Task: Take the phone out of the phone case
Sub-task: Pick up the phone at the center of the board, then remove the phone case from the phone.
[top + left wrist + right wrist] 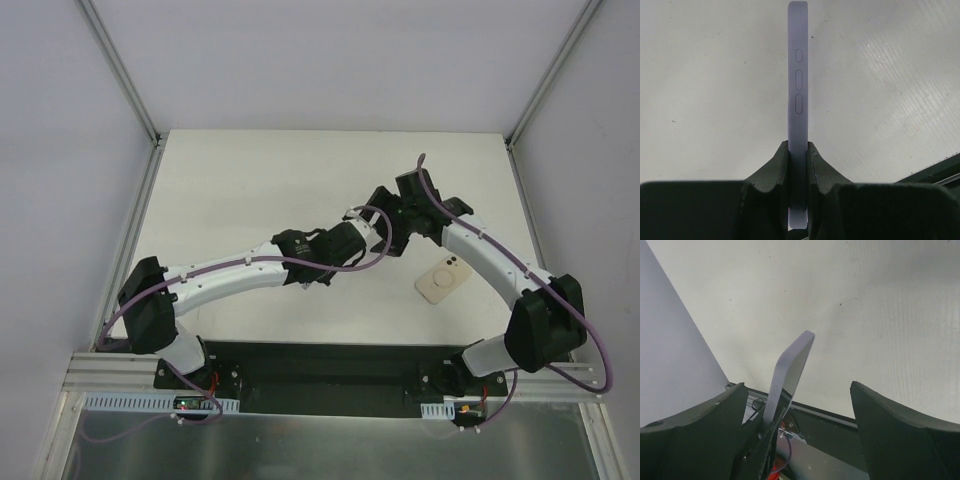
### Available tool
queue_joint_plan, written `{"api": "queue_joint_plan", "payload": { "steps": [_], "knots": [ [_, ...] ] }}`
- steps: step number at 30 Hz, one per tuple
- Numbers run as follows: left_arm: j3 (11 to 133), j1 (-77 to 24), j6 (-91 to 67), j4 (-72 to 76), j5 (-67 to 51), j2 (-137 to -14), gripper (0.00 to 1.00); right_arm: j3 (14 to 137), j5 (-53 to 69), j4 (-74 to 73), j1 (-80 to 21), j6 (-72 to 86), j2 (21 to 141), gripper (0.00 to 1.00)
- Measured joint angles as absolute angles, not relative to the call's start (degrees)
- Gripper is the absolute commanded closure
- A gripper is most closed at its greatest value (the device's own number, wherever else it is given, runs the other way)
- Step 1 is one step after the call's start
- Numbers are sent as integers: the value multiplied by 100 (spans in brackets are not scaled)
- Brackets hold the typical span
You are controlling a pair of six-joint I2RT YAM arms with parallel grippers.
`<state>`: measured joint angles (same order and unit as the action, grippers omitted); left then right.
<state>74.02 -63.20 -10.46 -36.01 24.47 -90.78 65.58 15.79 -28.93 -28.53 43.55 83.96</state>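
Note:
My left gripper (798, 145) is shut on a lavender phone (798, 75), held on edge with its three side buttons facing the camera, above the table. The same phone shows in the right wrist view (790, 370), standing between my right gripper's (797, 385) wide-open fingers without touching them. In the top view both grippers meet at mid-table, the left (383, 240) just below the right (392, 213). A cream phone with a ring mark and dark camera lenses lies flat on the table, to the right of the grippers and free of both.
The white table (260, 190) is walled by white panels with aluminium posts on the left, back and right. A black base strip (330, 365) with the arm mounts runs along the near edge.

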Motion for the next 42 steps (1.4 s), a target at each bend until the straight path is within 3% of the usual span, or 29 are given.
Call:
{"api": "queue_joint_plan", "payload": {
  "steps": [5,10,16,23,30,39,42],
  "knots": [
    [7240,-5765,-1120,-3522,1772,-8715,100,6560,1520,-2908,-2676,4027,8075,15],
    [6757,-4560,-1487,-3144,71,-8007,100,6300,1719,-2613,-2373,3358,7572,18],
    [6383,-3245,-2355,-2429,-1857,-7454,100,5406,2884,-1319,-2018,2845,6477,18],
    [6125,-2873,-3629,-1197,-3662,-7432,100,4687,4139,893,-2016,3629,6805,21],
    [5704,-2480,-4960,412,-4672,-7432,100,4626,4493,1841,-2016,4375,7255,27],
    [5404,-2394,-6101,1798,-5159,-7448,100,4672,4600,2600,-2016,4958,7454,40],
    [5354,-2394,-6285,2040,-5247,-7448,100,4759,4648,2915,-2016,5155,7655,52]
  ]
}}
